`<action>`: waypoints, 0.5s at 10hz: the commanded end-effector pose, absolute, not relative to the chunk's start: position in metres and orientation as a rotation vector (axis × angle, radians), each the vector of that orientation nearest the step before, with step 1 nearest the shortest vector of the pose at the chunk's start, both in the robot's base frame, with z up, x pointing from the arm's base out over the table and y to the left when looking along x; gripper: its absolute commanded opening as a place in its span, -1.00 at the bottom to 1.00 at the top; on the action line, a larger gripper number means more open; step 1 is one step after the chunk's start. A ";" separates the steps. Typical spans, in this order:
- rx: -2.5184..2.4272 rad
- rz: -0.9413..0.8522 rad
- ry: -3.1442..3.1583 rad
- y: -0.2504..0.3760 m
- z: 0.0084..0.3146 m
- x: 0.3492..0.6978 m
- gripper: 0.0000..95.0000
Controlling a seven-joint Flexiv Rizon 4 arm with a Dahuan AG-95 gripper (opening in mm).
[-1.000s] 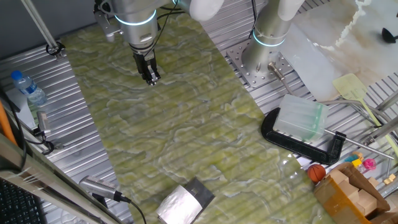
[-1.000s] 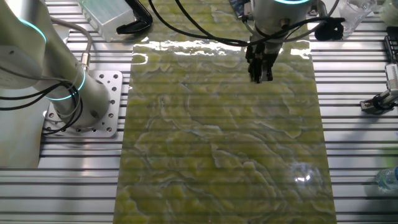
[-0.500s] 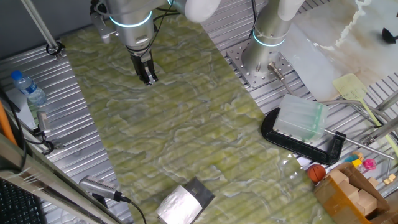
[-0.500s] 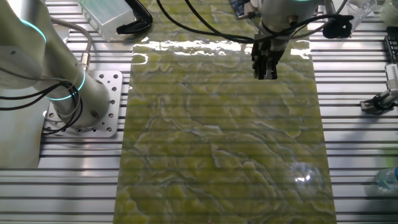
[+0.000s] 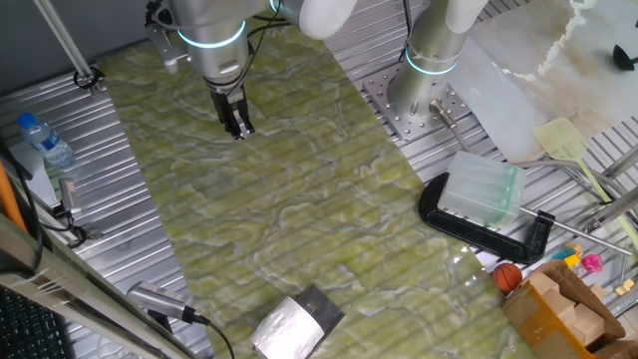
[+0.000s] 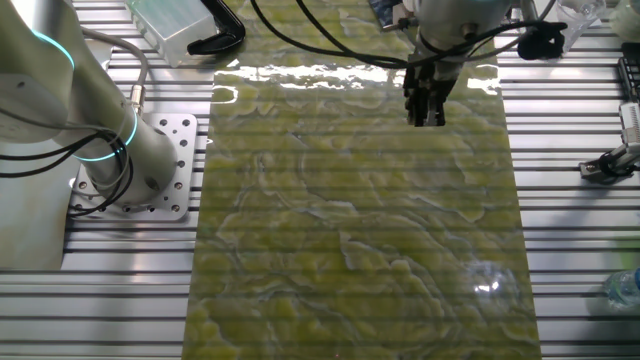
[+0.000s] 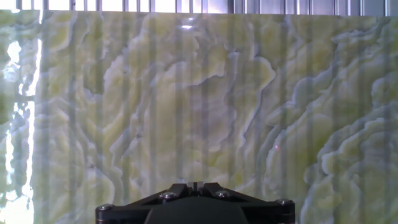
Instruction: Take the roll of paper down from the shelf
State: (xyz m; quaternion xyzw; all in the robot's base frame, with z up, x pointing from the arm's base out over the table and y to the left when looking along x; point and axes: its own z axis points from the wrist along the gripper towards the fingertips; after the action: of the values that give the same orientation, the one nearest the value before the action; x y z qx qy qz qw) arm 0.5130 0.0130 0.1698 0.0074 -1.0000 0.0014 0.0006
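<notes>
The roll of paper (image 5: 282, 332) is a stubby white cylinder at the near edge of the green marbled mat (image 5: 299, 199). It rests against the shelf (image 5: 323, 304), a small dark grey metal slab. The roll shows only in this one fixed view. My gripper (image 5: 239, 130) hangs over the far left part of the mat, far from the roll, with its fingers together and nothing between them. It also shows in the other fixed view (image 6: 425, 118). In the hand view the shut fingertips (image 7: 196, 184) point at bare mat.
A translucent plastic box (image 5: 481, 191) sits in a black clamp (image 5: 439, 221) to the right of the mat. A second arm's base (image 5: 431, 60) stands at the back right. A water bottle (image 5: 45, 140) lies at the left. Boxes and an orange ball (image 5: 508, 276) sit at the right front.
The gripper moved a little toward the far left of the mat a second ago, then held nearly still. It has just shut and is empty. The roll and shelf have not moved.
</notes>
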 end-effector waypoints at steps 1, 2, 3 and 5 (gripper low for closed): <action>0.024 0.008 -3.144 0.018 0.169 0.515 -1.00; 0.025 0.007 -3.145 0.021 0.169 0.517 -1.00; 0.022 0.010 -3.144 0.024 0.169 0.519 -1.00; 0.037 0.017 -3.142 0.032 0.171 0.528 -1.00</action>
State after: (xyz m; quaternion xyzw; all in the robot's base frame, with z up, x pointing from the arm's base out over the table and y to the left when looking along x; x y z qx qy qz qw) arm 0.5294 0.0341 0.1720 0.0126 -0.9999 0.0051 0.0003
